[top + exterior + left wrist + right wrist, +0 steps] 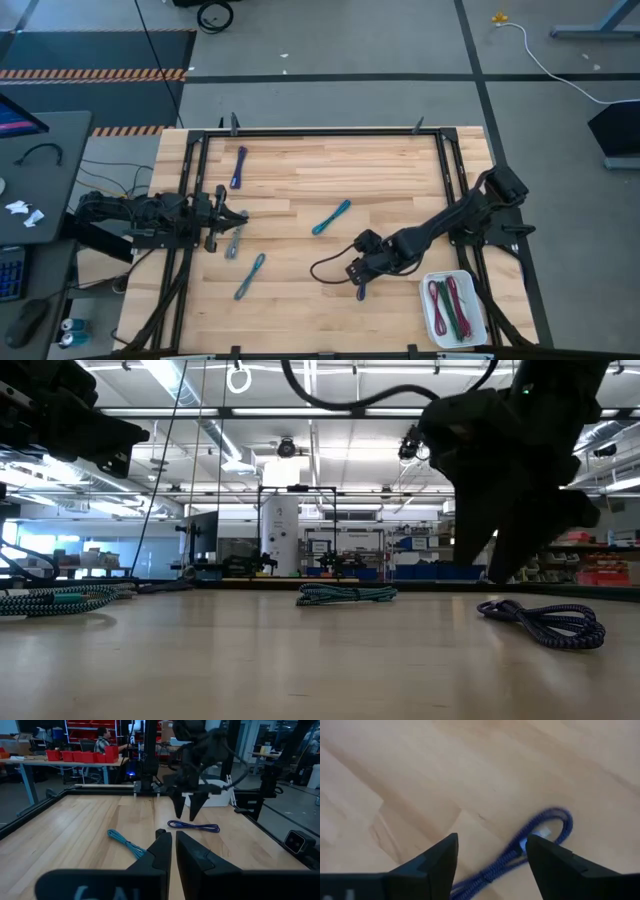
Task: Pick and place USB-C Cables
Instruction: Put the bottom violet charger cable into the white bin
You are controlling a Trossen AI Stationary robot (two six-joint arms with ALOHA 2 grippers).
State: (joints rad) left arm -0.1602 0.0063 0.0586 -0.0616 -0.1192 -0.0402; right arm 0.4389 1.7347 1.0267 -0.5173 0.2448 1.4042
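My right gripper [490, 862] is open and hovers just above a purple USB-C cable [525, 852] that lies flat on the wooden table; its fingers straddle one end of the cable without touching it. The high view shows that cable [361, 291] near the table's near edge, beside the gripper [360, 272]. Other cables lie flat: teal [331, 217] at the middle, purple [238, 167] at far left, grey [234, 243] and blue-grey [250, 276] at left. My left gripper [173, 851] is shut and waits at the left edge, above the grey cable.
A white tray [455, 310] at the table's near right corner holds red and green cables. A black metal frame [320, 131] runs round the table. The right arm's black wire loops over the table [325, 268]. A person [103, 739] sits beyond the table.
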